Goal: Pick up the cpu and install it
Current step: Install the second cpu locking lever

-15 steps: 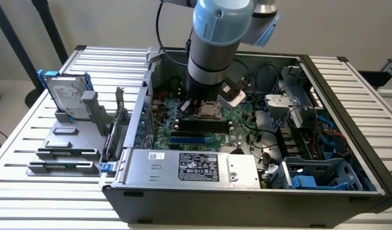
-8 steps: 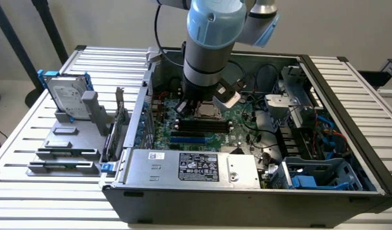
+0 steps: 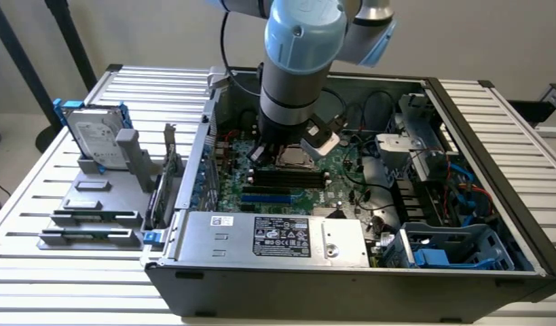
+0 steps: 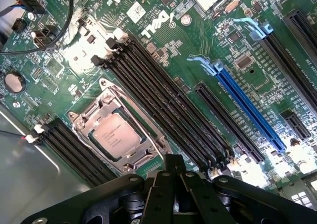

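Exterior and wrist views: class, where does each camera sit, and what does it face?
Exterior view: off the arm, above the open computer case, looking down; the arm and gripper show.
Wrist view: on the wrist, facing the motherboard; the gripper's dark body shows.
Shared: the cpu seated in its socket.

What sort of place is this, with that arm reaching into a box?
Likely a robotics test bench for computer assembly: an opened computer case lies on a slatted metal table, and a hard drive stands in a gray holder beside it.
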You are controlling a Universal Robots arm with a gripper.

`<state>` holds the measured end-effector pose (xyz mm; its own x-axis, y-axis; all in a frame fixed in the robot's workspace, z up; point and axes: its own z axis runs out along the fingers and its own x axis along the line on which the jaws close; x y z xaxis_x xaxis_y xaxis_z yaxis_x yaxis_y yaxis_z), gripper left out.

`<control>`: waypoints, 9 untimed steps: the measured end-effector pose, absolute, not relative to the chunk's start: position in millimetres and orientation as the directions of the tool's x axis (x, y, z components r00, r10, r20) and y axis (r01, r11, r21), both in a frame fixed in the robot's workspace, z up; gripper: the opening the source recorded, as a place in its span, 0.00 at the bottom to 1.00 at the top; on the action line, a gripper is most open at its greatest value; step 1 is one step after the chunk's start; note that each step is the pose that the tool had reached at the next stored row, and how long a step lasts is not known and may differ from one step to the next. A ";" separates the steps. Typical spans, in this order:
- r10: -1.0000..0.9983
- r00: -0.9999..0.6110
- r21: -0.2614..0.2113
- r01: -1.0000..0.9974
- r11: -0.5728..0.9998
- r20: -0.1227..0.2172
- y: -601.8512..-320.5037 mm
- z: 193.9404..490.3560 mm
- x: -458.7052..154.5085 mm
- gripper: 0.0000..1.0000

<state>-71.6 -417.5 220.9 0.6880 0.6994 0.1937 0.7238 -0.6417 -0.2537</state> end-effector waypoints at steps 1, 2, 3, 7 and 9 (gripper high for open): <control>0.699 0.688 -0.254 0.724 -0.642 0.194 -417.0 219.8 -71.6 0.11; 0.699 0.688 -0.254 0.724 -0.642 0.194 -416.7 218.5 -71.7 0.11; 0.699 0.688 -0.253 0.724 -0.642 0.194 -416.3 217.3 -71.9 0.11; 0.699 0.688 -0.253 0.723 -0.642 0.194 -414.5 212.7 -72.7 0.11; 0.699 0.689 -0.253 0.723 -0.642 0.194 -413.3 210.4 -73.3 0.11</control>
